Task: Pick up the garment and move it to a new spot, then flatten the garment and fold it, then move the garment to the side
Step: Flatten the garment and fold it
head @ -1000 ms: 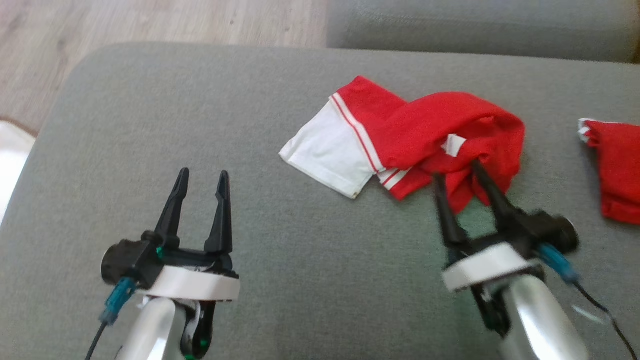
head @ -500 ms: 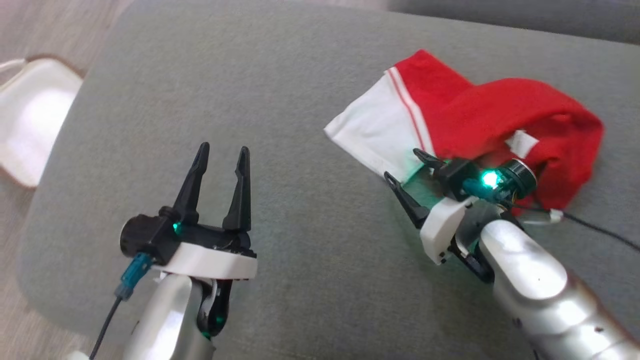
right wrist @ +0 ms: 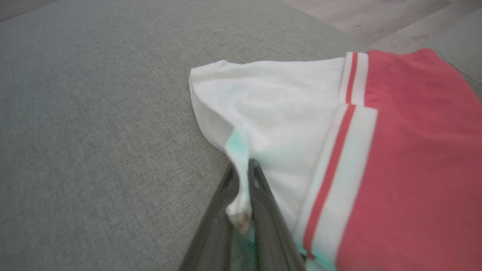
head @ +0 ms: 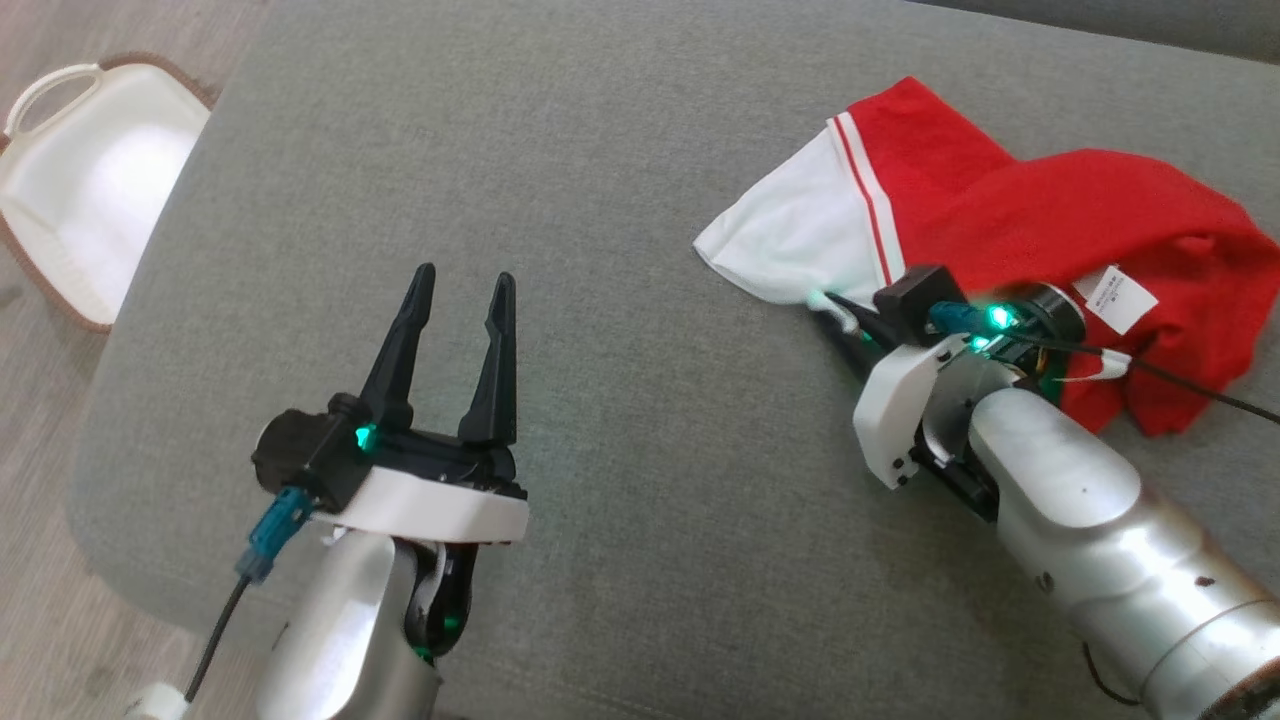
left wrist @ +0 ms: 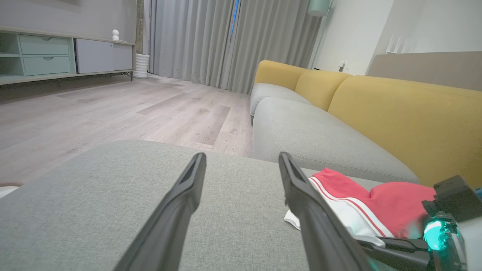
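Two grippers are showing in the head view. The left gripper (head: 464, 275) is hovering at 7 o'clock over bare grey cushion (head: 600, 150), fingers spread wide, gripping nothing. The right gripper (head: 832, 305) is reaching in from 4 o'clock, fingers pressed almost together and pinching the white corner of the garment (head: 1050, 220). The right wrist view is showing that corner bunched between the two fingers, with the pinched tip looking blurry.

One garment, red with a white panel and red-and-white stripe trim, is lying crumpled at 2 o'clock on the cushion. The right gripper's body is covering its near edge, and the red part is running up against the frame edge at 3 o'clock, so I cannot tell if it is cut off there. One white label (head: 1118, 292) is sticking out on the red part, print too small to read.

One white basket (head: 90, 180) with a brown rim is sitting at 10 o'clock on the wooden floor (head: 40, 480), cut off by the frame edge.

Farther off, the left wrist view is showing one sofa (left wrist: 395, 109) with a yellow back at 2 o'clock, grey curtains (left wrist: 226, 37) at 12 and one low cabinet (left wrist: 45, 56) at 10
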Motion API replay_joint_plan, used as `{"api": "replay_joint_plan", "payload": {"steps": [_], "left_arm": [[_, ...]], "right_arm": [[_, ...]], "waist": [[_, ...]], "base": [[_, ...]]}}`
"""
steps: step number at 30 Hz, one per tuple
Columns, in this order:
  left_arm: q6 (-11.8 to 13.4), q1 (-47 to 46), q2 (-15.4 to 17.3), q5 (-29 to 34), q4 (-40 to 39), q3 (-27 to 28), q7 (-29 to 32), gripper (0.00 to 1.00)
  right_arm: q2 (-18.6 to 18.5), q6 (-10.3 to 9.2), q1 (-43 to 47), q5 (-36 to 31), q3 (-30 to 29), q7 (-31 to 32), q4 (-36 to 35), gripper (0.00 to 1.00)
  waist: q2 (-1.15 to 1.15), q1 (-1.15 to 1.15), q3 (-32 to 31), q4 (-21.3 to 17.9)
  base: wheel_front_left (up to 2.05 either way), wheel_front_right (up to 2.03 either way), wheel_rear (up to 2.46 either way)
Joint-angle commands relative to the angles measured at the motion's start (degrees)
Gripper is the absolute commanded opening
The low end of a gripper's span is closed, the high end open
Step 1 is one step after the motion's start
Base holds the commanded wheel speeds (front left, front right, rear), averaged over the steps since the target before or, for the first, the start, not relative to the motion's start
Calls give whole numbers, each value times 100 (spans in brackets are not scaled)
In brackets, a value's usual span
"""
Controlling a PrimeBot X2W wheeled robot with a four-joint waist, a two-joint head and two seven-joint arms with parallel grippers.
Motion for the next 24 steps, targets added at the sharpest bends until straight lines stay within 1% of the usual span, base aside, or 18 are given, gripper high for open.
{"api": "replay_joint_plan", "payload": {"steps": [1,5,9,13,16,18,20,21,22,24], "left_arm": [[-31,-176,34,-45,-180,161,-29,100],[-31,-148,33,-28,-130,205,-29,100],[-32,-123,33,-24,-137,216,-29,100],[-32,-111,33,-42,-162,173,-29,100],[-32,-137,33,-67,-199,124,-29,100],[-32,-168,33,-89,-225,92,-29,100],[-32,-206,33,-118,-243,55,-29,100],[-32,-227,33,-136,-249,34,-29,100],[-32,-249,33,-152,-255,15,-29,100],[-32,-288,33,-188,-268,-15,-29,100]], "right_arm": [[51,-4,-31,55,42,-77,-7,0],[78,-4,-274,312,-116,-350,-4,0],[-33,-4,-674,697,-461,-420,-127,0],[-379,-4,-1226,903,-994,-288,-44,0],[-664,-4,-1695,944,-1483,-135,230,0],[-900,-4,-2031,837,-1722,-35,506,0],[-1187,-4,-2383,583,-1906,19,874,0],[-1322,-4,-2556,410,-1982,1,1063,45],[-1435,-4,-2708,242,-2052,-22,1256,100],[-1643,-4,-2973,-149,-2143,-39,1665,100]], "waist": [[0,-1,-24,-39],[0,-1,-147,-180],[0,-1,-243,-311],[0,-1,-261,-351],[0,-1,-182,-310],[0,-1,-98,-251],[0,-1,-3,-178],[0,-1,52,-141],[0,-1,95,-111],[0,-1,172,-60]], "base": [[0,0,0],[0,0,0],[0,0,0],[0,0,0],[0,0,0],[0,0,0],[0,0,0],[0,0,0],[0,0,0],[0,0,0]]}}
